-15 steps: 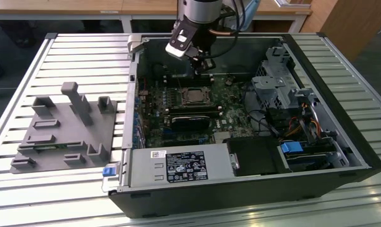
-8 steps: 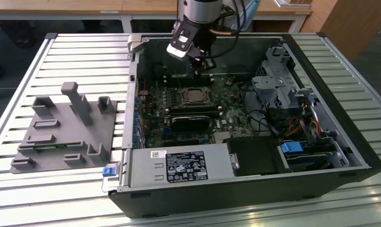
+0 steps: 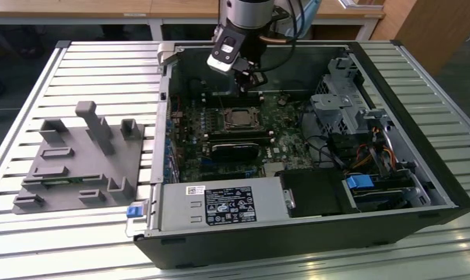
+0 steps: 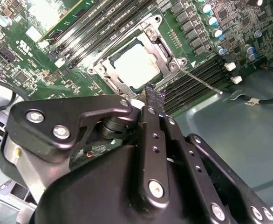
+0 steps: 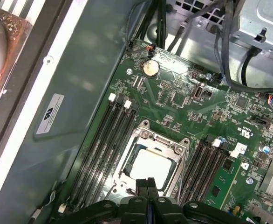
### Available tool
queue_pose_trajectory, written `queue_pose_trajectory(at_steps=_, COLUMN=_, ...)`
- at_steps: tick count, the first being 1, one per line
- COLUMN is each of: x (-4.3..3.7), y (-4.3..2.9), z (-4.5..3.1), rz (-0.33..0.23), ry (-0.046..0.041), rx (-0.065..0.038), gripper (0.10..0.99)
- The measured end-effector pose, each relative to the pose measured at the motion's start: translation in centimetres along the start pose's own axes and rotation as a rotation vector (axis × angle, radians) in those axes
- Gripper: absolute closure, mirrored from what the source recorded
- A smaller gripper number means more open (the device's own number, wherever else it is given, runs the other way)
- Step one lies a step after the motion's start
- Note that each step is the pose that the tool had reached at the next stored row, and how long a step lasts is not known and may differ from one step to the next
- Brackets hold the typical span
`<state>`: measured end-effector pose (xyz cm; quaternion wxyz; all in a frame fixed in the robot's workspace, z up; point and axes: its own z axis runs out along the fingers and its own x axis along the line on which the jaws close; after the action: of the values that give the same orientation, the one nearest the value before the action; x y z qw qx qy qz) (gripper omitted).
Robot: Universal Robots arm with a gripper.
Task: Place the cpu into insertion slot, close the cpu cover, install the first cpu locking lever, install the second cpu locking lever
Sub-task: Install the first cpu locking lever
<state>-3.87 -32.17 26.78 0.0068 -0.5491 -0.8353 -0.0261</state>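
The cpu [image 5: 151, 167] lies flat in the insertion slot [image 3: 226, 116], just past the tips of the hand [image 5: 148, 182]. The cpu cover [image 4: 119, 48] looks shut down over it, and the chip's shiny top peeks through the hole. A thin locking lever [image 4: 201, 81] sticks out to one side of the hand (it looks loose, not hooked). The hand is clenched and holds nothing. Its tips hover just beside the cover's edge. I think the lever step is on: push slowly, stay on the thin rod, and keep off the long black slots [image 4: 188, 91] beside it.
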Motion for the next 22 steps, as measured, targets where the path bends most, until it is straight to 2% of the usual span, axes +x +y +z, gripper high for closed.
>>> queue_pose_trajectory(at_steps=22, x=0.00, y=0.00, z=0.00, rz=-0.092, ry=0.0033, rx=0.004, gripper=0.980)
